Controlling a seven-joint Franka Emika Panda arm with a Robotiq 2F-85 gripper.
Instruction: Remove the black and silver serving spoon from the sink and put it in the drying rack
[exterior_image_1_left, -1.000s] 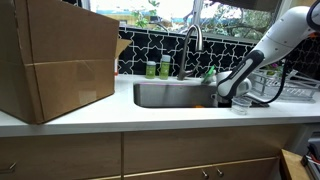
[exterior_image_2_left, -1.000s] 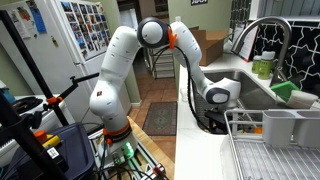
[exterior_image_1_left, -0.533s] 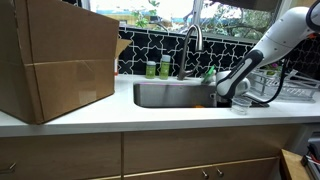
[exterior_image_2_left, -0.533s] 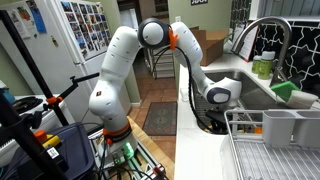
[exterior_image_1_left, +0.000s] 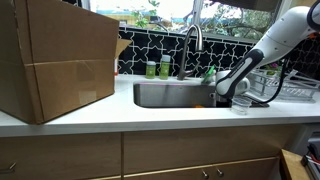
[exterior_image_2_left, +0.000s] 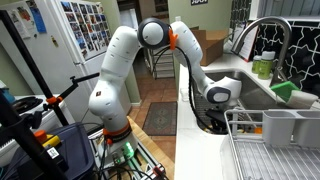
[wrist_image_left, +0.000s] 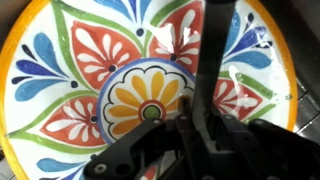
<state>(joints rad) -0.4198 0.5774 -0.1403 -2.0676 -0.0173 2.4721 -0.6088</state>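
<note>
My jaws sit low in the wrist view, one on either side of the dark handle of the serving spoon (wrist_image_left: 212, 60) (whether they actually pinch it, I cannot tell). The spoon lies across a painted floral plate (wrist_image_left: 80, 90) down in the sink (exterior_image_1_left: 165, 96). Farther along the bench (exterior_image_1_left: 110, 117) stands the drying rack (exterior_image_2_left: 275, 140).

The gripper (wrist_image_left: 200, 130) is showing dark at 6 o'clock in the wrist view, jaws on either side of the spoon handle; the plate (wrist_image_left: 60, 90) is running off at 12 o'clock.
</note>
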